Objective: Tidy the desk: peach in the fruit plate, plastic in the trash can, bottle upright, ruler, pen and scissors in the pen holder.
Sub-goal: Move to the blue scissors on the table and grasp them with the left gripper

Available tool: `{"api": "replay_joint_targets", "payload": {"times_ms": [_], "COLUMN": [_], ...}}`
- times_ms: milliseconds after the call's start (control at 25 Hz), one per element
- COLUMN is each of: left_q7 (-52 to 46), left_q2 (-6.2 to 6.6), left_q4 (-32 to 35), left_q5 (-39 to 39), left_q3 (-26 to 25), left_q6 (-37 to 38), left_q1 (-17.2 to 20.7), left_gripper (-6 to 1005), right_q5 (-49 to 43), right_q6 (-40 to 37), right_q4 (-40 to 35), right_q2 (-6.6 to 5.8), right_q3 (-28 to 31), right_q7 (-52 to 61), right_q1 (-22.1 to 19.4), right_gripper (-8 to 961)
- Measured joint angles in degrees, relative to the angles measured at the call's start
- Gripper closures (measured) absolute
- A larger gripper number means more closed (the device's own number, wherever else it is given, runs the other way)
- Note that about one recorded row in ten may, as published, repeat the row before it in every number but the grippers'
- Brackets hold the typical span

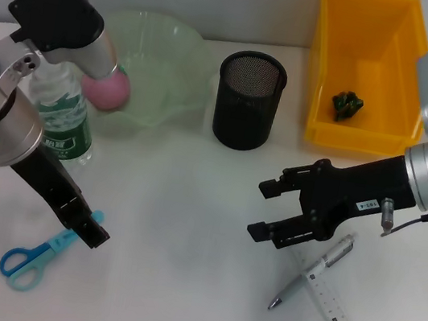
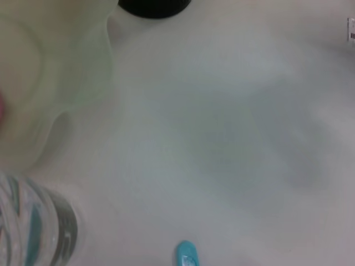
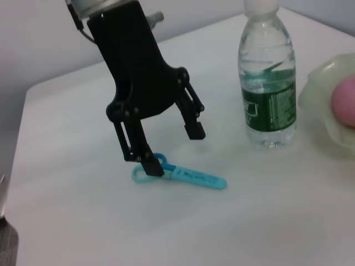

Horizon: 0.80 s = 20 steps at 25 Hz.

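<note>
Left gripper spread wide, empty, poised just over scissors lying flat on desk.
Risk: closing off-centre, pushing the scissors aside; elbow near upright bottle. Right gripper open, empty, beside pen and ruler.

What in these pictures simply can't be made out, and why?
- Bottle: in the head view the left arm covers its cap and upper part.
- Peach: half hidden by the same arm; cut off at the right wrist view's edge.
- Dark green lump in the yellow bin: too small to identify.
- Left wrist view: too blurred for detail.
</note>
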Motion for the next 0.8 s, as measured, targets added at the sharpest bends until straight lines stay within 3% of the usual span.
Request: {"api": "replay_joint_targets", "payload": {"times_ms": [400, 800], "left_q7": [2.07, -0.67], "left_q2": [0.07, -0.07], "left_q4": [-7.54, -8.58], "left_q5": [1.74, 4.81], "left_q3": [-0.50, 0.24], "left_q6": [-0.60, -1.46], "left_q1": [-3.76, -4.40], "left_gripper": [207, 214], "right_q5": [-0.25, -2.78], "right_q6": [0.73, 2.59], "right_q4": [4.05, 4.53], "right_q2": [-1.57, -1.33], "right_q3": [-0.07, -0.34], "right_q7": [0.88, 0.78], "right_q1": [3.70, 4.93], "right_gripper": [180, 181]}}
